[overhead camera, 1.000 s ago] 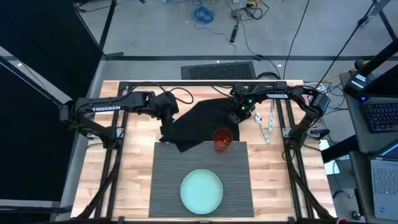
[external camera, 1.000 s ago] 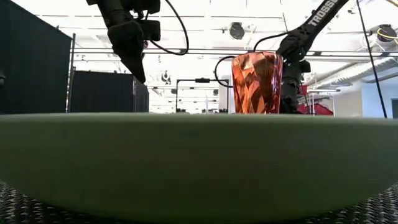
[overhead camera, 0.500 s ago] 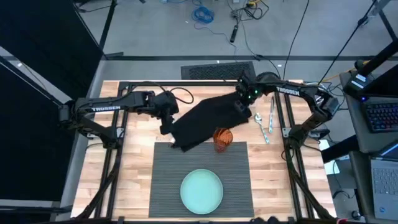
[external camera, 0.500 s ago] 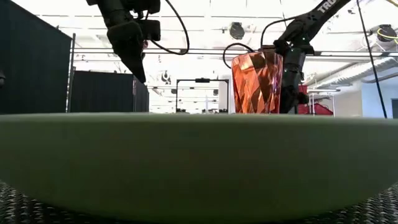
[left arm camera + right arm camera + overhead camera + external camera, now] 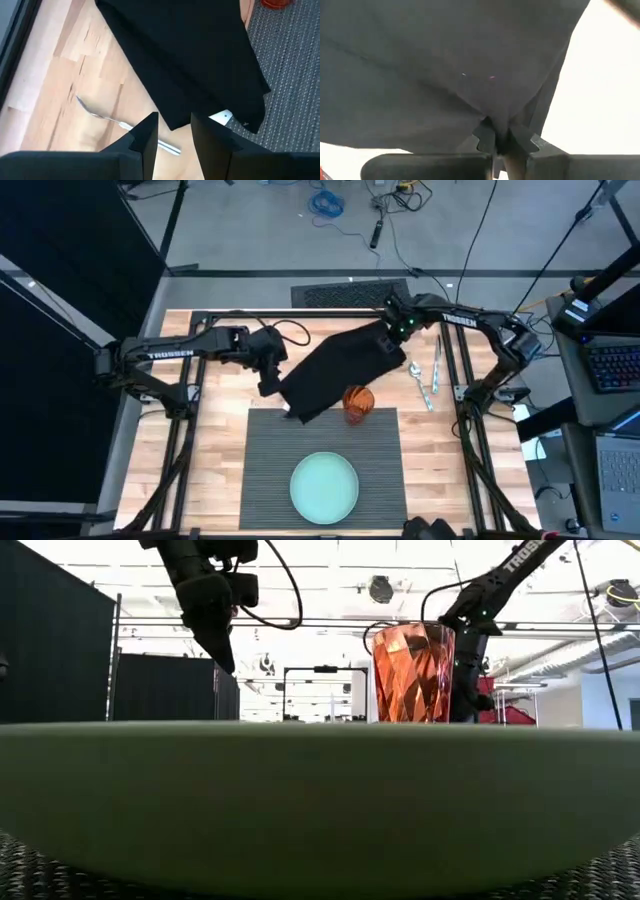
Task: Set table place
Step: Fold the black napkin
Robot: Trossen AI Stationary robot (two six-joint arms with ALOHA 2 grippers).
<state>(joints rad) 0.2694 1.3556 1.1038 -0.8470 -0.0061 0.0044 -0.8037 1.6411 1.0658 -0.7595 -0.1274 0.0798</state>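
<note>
A black cloth napkin (image 5: 335, 372) slopes from my right gripper (image 5: 392, 342), which is shut on it near the table's far edge, down to a corner (image 5: 300, 414) by the far left corner of the ribbed grey placemat (image 5: 325, 442). On the placemat stand a pale green plate (image 5: 323, 486) and an orange faceted cup (image 5: 357, 403), which is right beside the napkin's edge. My left gripper (image 5: 175, 136) hangs open above the wood just left of the napkin, with the cloth's edge (image 5: 172, 125) in front of its fingertips. I cannot tell whether it touches the cloth. My right gripper pinches a gathered fold of the napkin (image 5: 496, 116) at its far right end between its two shut fingers. The cloth fans out from the pinch and slopes down toward the placemat. Its far end is lifted and its near left corner (image 5: 300, 414) is low by the placemat.
A spoon (image 5: 417, 377) and a knife (image 5: 436, 370) lie on the wood right of the cup. Another utensil (image 5: 102, 116) lies on the wood under my left gripper, just beside the napkin. Bare wood shows on both sides of the placemat.
My right gripper has risen and gone toward the table's far edge, staying shut on the napkin. The napkin's far right end has lifted with it. The cloth has drawn into a narrower slanted band and pulled away from my left gripper.
</note>
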